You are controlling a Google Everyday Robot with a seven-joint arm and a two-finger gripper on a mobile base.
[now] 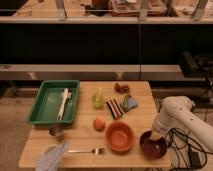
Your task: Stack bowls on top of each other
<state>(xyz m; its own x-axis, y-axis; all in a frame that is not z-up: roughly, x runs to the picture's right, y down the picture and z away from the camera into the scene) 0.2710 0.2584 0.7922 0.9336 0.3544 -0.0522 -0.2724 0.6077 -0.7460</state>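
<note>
An orange-terracotta bowl [119, 136] sits upright near the table's front edge, right of centre. A dark brown-maroon glossy bowl [152, 146] sits just to its right at the front right corner, a small gap apart. My gripper [154, 135] hangs from the white arm [176, 116] that reaches in from the right, and it is low over the far rim of the dark bowl, reaching into it.
A wooden table [80, 137] holds a green tray [45, 102] with a white utensil, a small metal cup [56, 131], a yellow-green cup [98, 101], an orange fruit [99, 123], snack packets [122, 105], a fork [87, 150] and a pale cloth [52, 159]. Cables hang at the right.
</note>
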